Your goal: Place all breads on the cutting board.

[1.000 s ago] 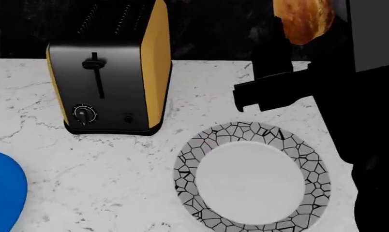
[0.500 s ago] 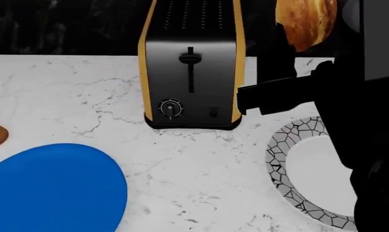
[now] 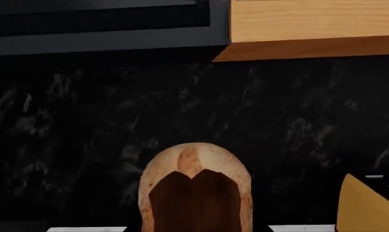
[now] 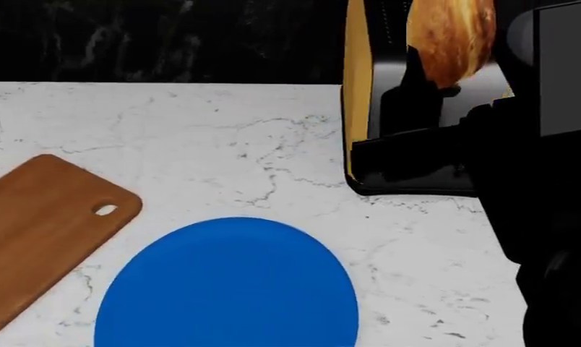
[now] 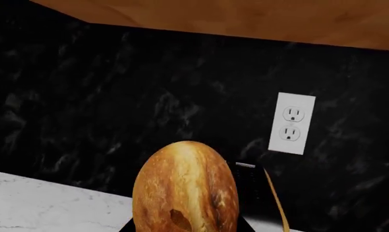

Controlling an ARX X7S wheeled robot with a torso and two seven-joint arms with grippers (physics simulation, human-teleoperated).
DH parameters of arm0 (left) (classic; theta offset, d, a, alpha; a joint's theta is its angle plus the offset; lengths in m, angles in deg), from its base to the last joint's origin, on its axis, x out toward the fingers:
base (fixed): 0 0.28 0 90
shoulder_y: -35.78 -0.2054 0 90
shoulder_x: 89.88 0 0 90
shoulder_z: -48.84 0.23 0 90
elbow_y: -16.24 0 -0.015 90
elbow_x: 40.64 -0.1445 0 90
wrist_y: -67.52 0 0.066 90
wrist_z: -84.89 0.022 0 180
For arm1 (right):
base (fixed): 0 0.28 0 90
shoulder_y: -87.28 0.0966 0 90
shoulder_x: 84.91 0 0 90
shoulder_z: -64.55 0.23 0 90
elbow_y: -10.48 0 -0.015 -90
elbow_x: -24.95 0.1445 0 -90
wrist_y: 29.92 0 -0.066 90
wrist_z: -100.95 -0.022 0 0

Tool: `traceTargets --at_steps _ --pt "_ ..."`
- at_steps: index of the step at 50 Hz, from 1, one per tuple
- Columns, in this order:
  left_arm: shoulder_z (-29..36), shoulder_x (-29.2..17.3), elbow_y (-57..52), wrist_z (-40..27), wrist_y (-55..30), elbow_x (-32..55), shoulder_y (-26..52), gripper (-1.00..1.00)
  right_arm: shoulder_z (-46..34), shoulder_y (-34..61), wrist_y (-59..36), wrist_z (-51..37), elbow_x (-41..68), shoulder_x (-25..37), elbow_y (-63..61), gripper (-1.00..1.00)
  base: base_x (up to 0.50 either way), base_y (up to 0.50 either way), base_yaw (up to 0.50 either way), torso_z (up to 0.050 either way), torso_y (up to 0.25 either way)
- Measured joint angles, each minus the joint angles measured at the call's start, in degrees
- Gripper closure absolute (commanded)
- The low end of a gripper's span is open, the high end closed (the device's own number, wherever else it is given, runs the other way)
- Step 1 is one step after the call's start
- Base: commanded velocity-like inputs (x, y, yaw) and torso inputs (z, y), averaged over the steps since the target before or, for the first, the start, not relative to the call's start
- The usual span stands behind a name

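toaster (image 4: 406, 108) mostly behind arm | cutting board (image 4: 40, 231) cut by edge | pincers' fingertips unseen

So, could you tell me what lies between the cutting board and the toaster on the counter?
In the head view, the blue plate sits between the board and the toaster, nearer the camera; the white marble counter behind it is bare.

No text, label, brand, number or sign can be read in any of the views. The wall outlet (image 5: 291, 123) is seen plain white with only its slots, and nothing is printed on the toaster (image 4: 363, 108), the cutting board (image 4: 40, 231) or the blue plate (image 4: 227, 285).
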Motion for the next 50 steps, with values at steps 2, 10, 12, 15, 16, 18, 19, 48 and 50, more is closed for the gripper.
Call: traceTargets --at_steps 2,10,12,15,16,18,19,48,50 --pt "-0.02 0.09 0.03 -0.03 0.0 -0.02 -0.02 1.0 -0.01 -0.15 0.13 0.11 -0.07 -0.04 -0.01 1.0 0.0 0.5 0.0 0.0 0.0" --pt "-0.06 0.88 0.55 0.1 -0.5 -0.2 0.31 1.0 0.02 -0.55 0.47 0.34 -0.1 -0.19 -0.04 1.0 0.0 0.5 0.0 0.0 0.0" --pt "-0.05 1.0 0.59 0.12 -0.43 -0.3 0.19 1.0 0.06 -0.68 0.6 0.41 -0.1 -0.19 -0.03 1.0 0.0 0.5 0.0 0.0 0.0" --pt "-0.03 1.16 0.67 0.11 -0.38 -0.36 0.04 1.0 0.11 -0.88 0.8 0.55 -0.15 -0.21 0.01 1.0 0.0 0.5 0.0 0.0 0.0" --pt "-0.04 1.24 0.74 0.11 -0.42 -0.37 0.06 1.0 0.12 -0.95 0.87 0.61 -0.18 -0.23 0.03 1.0 0.0 0.5 0.0 0.0 0.0" --pt "-0.06 1.43 0.87 0.13 -0.51 -0.37 0.14 1.0 0.13 -1.1 1.03 0.71 -0.27 -0.27 0.07 1.0 0.0 0.5 0.0 0.0 0.0" --pt "-0.08 1.53 0.93 0.14 -0.57 -0.37 0.19 1.0 0.14 -1.19 1.11 0.76 -0.32 -0.3 0.08 1.0 0.0 0.5 0.0 0.0 0.0" --pt "-0.35 2.72 1.45 0.11 -0.85 -0.97 0.01 1.0 -0.39 -2.68 2.09 1.05 -1.91 -1.26 0.33 1.0 0.0 0.33 0.0 0.0 0.0" --pt "-0.35 2.85 1.49 0.11 -0.95 -0.98 0.05 1.0 -0.32 -2.65 2.12 0.85 -1.85 -1.35 0.5 1.0 0.0 0.0 0.0 0.0 0.0"
